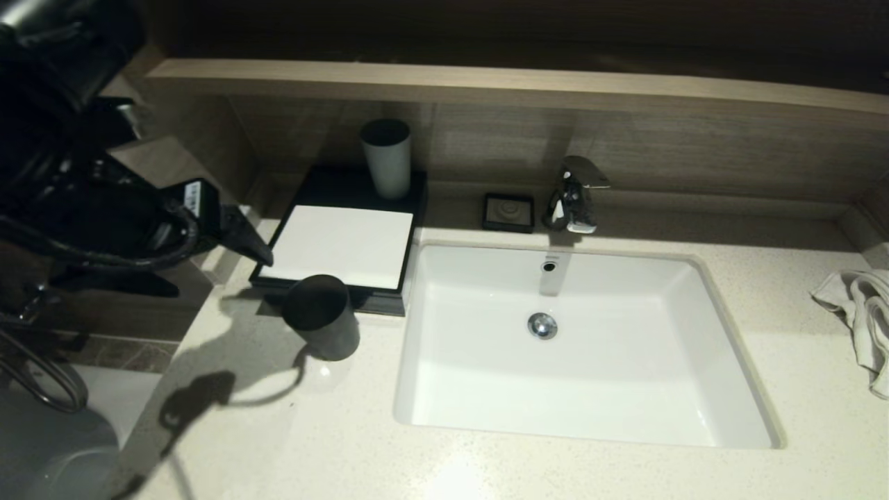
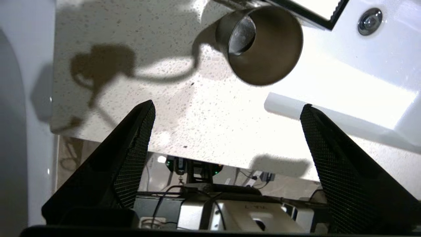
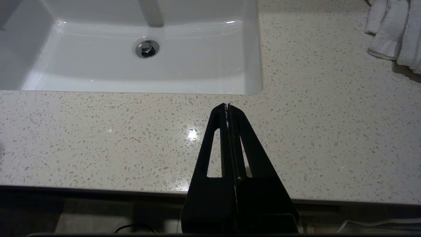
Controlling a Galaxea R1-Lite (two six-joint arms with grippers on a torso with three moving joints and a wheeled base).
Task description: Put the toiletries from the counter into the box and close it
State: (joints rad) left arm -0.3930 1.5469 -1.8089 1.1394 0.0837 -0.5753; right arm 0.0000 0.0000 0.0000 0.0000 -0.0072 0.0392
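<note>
The box (image 1: 344, 246) sits flat on the counter (image 1: 486, 465), just left of the sink (image 1: 590, 347), white top panel up and its front closed flush; none of the sachets shows anywhere on the stone. A black cup (image 1: 321, 317) stands right against the box's front edge, hiding part of the drawer face, and a grey cup (image 1: 386, 158) stands upright on the box's back end. The left gripper (image 2: 227, 108) hangs above the counter's left end, tilted down toward the box's near left corner, its two mesh-faced fingers (image 2: 138, 144) spread wide with nothing between them. In the head view most of that arm is a dark mass cut off by the frame's left edge; a white label on the wrist is too small to read. The right gripper (image 3: 227, 106) is parked low at the counter's front edge, its fingers pressed together on nothing. Farther out, a soap dish (image 1: 509, 212) and a chrome faucet (image 1: 574, 194) sit behind the sink, and a crumpled towel (image 1: 861, 312) is cut off at the right.
</note>
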